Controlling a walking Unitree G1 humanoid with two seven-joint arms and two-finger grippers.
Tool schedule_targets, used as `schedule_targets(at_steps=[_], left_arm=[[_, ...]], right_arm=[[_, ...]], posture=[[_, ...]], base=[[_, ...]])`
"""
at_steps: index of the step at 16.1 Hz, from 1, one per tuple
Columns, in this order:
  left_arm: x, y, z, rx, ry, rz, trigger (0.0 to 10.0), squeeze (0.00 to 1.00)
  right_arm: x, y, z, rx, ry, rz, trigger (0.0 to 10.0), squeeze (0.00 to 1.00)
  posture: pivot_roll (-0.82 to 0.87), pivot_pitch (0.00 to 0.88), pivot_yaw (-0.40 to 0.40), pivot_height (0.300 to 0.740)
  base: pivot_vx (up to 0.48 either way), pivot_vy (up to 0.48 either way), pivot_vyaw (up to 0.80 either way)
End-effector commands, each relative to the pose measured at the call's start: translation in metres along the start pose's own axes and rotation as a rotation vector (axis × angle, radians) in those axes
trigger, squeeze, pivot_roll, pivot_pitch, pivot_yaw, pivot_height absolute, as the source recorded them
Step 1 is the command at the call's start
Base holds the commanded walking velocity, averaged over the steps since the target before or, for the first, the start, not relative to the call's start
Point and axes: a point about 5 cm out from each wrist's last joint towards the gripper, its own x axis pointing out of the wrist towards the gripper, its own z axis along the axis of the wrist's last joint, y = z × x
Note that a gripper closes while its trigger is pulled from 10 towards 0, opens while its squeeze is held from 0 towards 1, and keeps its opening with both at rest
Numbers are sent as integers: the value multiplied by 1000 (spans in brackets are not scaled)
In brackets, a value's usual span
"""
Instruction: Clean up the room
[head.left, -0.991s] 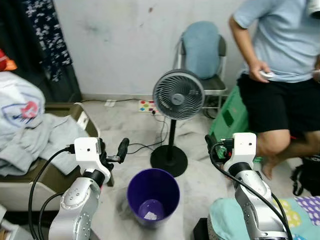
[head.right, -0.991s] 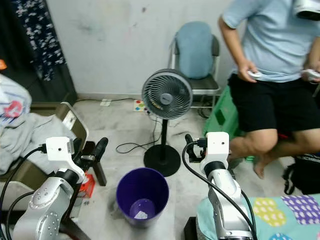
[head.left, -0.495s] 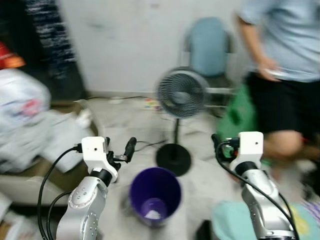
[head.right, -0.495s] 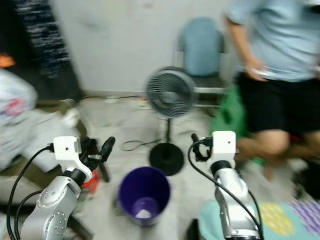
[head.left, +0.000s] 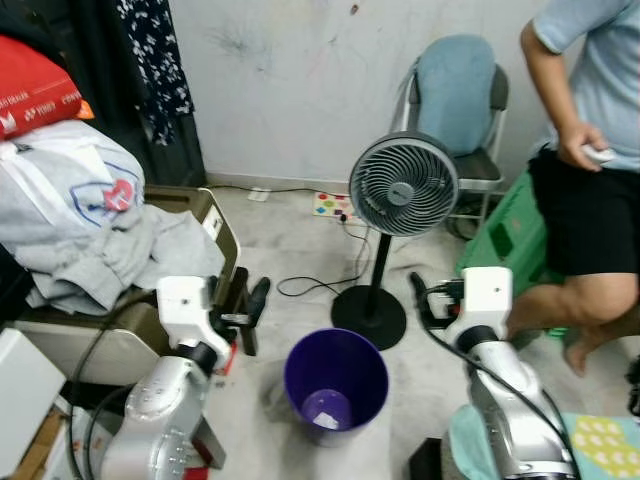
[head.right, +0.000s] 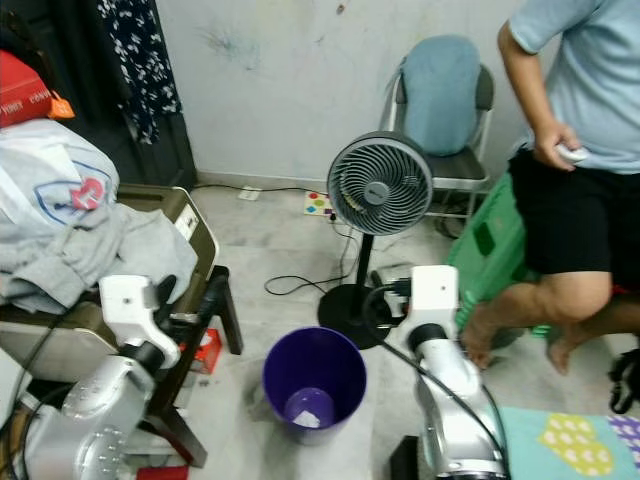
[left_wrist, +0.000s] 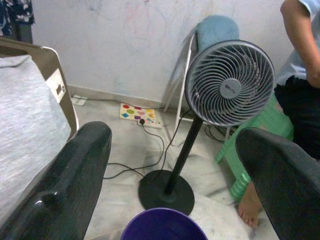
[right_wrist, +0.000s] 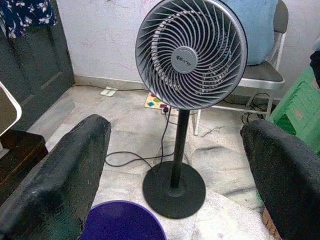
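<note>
Purple waste bin (head.left: 336, 385) on the floor, below and between both sets of spread jaws.

Likely light, thin-walled plastic, stiff at the rim yet apt to flex or tip if squeezed mid-wall; best taken at the rim, one finger inside and one outside. Holds a scrap of white litter (head.left: 323, 423) at the bottom. Left gripper (left_wrist: 170, 165) held up and empty, fingers wide apart. Right gripper (right_wrist: 175, 175) likewise empty and wide apart. Beyond both jaws, a standing fan (head.left: 402, 187) with its cord (head.left: 312, 288) trailing across the floor. Heaped grey clothes (head.left: 95, 245) to the left gripper's outer side: soft, limp, best pinched at a fold. Seated person (head.left: 590, 140) off beyond the right gripper.
</note>
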Motion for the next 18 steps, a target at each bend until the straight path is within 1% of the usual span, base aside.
schedule_targets(at_steps=[1, 7, 9, 12, 14, 15, 18], left_arm=[[0, -4, 6, -5, -29, -29, 10000, 0], [0, -5, 6, -10, -33, -40, 10000, 0], [-1, -4, 6, -6, -30, -29, 10000, 0], [0, 2, 4, -13, -11, 32, 10000, 0], [0, 2, 3, -31, -8, 32, 10000, 0], [0, 2, 4, -34, -11, 32, 10000, 0], [0, 2, 4, -39, -15, 31, 10000, 0]], right_arm=[[1, -5, 6, -10, -23, -13, 10000, 0], [1, -5, 5, -10, -22, -16, 10000, 0], [1, -5, 5, -12, -22, -15, 10000, 0], [2, -5, 5, -13, -21, -15, 10000, 0], [2, -5, 5, -13, -21, -15, 10000, 0], [1, -5, 5, -13, -18, -16, 10000, 0], [2, -5, 4, -14, -15, -17, 10000, 0]], posture=[[-116, 0, -7, 740], [-116, 0, -8, 740], [-116, 0, -8, 740], [-114, 0, -9, 740], [-113, 0, -10, 740], [-113, 0, -9, 740], [-114, 0, -11, 740]], base=[[296, 0, 0], [297, 0, 0], [0, 0, 0], [0, 0, 0], [0, 0, 0], [0, 356, -413], [0, 480, -800]])
